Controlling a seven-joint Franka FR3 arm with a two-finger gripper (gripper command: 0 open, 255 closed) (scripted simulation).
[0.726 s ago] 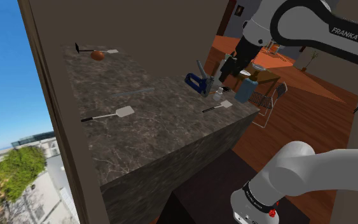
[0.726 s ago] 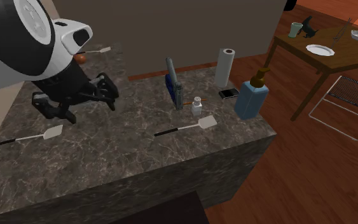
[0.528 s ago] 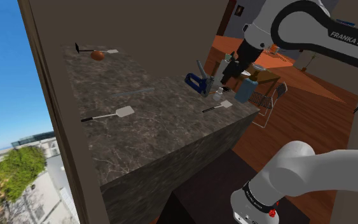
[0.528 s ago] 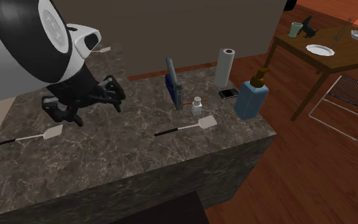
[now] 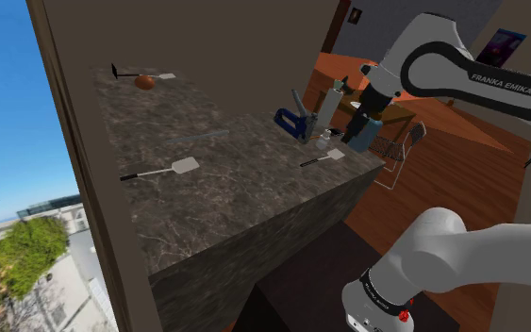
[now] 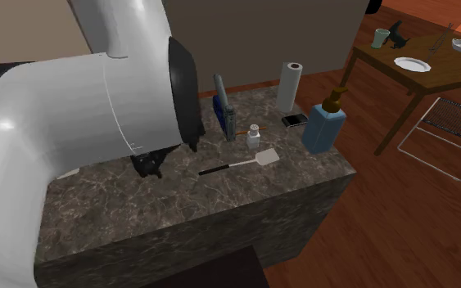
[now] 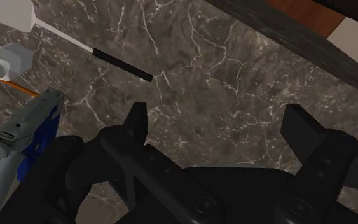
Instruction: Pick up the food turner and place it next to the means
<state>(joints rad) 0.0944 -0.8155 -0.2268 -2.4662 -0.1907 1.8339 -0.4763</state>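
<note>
gripper swung over; food turner beyond spread fingers.

The white arm angles downward, its black fingers standing well apart.

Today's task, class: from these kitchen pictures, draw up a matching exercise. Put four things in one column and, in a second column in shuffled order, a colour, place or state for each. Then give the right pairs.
Column 1
1. paper towel roll
2. soap dispenser
3. plate
4. pincer

Column 2
A. blue, at the corner of the counter
B. open, above the counter
C. white, upright on the counter
D. lying on the wooden table

Pairs: 1-C, 2-A, 3-D, 4-B
</note>
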